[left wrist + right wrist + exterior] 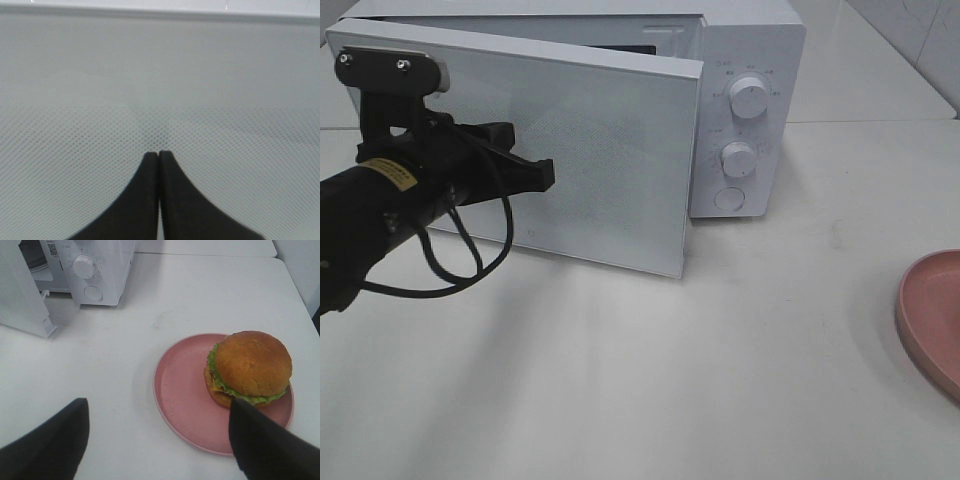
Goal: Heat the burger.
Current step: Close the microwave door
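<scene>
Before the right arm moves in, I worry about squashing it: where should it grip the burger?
Probably best across the burger's sides, low on the bun, coming straight down. It sits upright toward one edge of the pink plate, its dome fully exposed with nothing else on the plate. The right pincer is open wider than the bun, so its fingers could straddle it. A light squeeze seems wise.

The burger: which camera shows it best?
The right wrist view: the burger sits whole on the pink plate, bun and lettuce clear. The exterior high view shows only the plate's edge, no burger; the left wrist view shows only the microwave door.
</scene>
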Robot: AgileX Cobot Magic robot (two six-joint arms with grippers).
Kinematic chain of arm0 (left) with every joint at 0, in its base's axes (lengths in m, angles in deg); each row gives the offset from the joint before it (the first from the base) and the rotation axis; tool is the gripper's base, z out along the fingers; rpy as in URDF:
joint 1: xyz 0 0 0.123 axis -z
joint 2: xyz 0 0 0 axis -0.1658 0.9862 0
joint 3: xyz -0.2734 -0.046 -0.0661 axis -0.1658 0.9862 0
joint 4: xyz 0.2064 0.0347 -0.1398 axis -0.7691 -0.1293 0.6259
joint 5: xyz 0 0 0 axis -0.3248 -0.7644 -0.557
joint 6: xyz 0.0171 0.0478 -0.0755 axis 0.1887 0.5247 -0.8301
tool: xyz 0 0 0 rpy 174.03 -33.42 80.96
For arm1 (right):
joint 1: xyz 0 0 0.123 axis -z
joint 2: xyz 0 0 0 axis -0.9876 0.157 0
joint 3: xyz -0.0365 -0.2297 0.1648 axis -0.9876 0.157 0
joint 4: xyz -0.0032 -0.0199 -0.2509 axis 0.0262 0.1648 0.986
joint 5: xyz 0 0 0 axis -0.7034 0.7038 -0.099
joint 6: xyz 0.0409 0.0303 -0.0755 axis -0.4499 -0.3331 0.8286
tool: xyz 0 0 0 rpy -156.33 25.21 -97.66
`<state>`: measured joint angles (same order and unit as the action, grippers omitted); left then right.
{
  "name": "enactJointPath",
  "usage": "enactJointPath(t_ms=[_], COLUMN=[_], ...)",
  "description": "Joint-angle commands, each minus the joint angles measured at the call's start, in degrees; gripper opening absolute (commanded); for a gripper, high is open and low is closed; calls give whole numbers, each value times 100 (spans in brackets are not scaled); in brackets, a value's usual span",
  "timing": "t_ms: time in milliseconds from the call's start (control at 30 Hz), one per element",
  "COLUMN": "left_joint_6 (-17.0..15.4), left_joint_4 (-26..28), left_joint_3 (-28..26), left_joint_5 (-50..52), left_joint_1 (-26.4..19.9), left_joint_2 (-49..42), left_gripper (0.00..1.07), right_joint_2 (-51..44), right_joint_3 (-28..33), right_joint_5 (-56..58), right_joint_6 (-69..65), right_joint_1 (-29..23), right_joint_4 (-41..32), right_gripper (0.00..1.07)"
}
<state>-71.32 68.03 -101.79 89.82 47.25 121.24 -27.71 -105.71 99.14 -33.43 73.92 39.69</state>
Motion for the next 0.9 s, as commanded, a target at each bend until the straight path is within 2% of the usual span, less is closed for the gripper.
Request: enactJointPath(t_ms=[33, 100, 200, 500, 667, 733, 900], left_joint_6=[269, 321, 561, 739, 963, 1123, 1169], left_joint_4=[413, 476, 848, 1026, 1261, 1507, 1564], left_joint_3=[-424, -510, -877, -1518, -1805, -1937, -2212], left_joint_5=[-155, -223, -413, -613, -699, -699, -722], left_joint_1=[183, 206, 264, 264, 264, 264, 264], left_joint_2=[178, 223, 401, 665, 802, 859, 1037], left_gripper=[0, 0, 0, 0, 0, 0, 0], right_joint_2=[-172, -172, -172, -172, -172, -172, -172], right_joint_3=[17, 17, 17, 17, 17, 17, 17], right_joint_5=[-57, -57, -57, -57, -57, -57, -57], right_joint_6=[52, 52, 52, 52, 52, 52, 52], right_joint_1=[40, 40, 40, 40, 40, 40, 40], right_joint_4=[11, 11, 11, 23, 23, 23, 23], right_gripper=[75, 75, 75, 75, 75, 75, 75])
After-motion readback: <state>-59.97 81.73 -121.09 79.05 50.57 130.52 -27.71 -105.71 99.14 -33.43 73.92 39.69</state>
